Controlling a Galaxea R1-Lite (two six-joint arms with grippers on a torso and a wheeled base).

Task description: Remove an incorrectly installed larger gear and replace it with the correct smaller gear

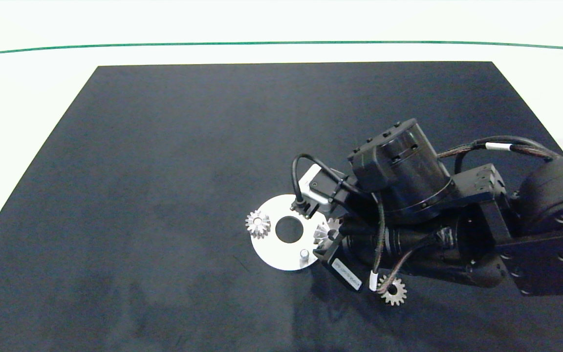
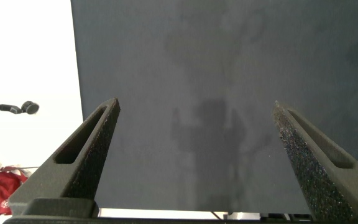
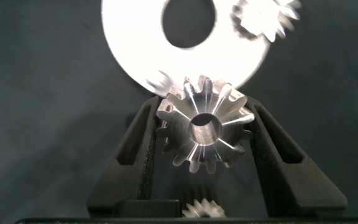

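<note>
My right gripper [image 3: 204,109] is shut on the smaller gear [image 3: 205,129], its fingers [image 3: 143,146] pressing on the gear's two sides. In the head view this gear [image 1: 324,233] sits at the right edge of the white disc [image 1: 272,249], with the right gripper [image 1: 330,240] mostly hidden under the arm. A bare metal peg [image 1: 304,254] stands on the disc's near edge, close to the held gear. The larger gear [image 1: 393,291] lies flat on the black mat beneath the right arm; it also shows far below between the finger bases. My left gripper [image 2: 196,106] hangs open over bare mat.
Another toothed gear [image 1: 258,224] sits on the disc's left side, with a different one on the back edge in the right wrist view. The disc has a round centre hole [image 1: 289,229]. The black mat [image 1: 164,171] covers a white table with a green line [image 1: 281,43].
</note>
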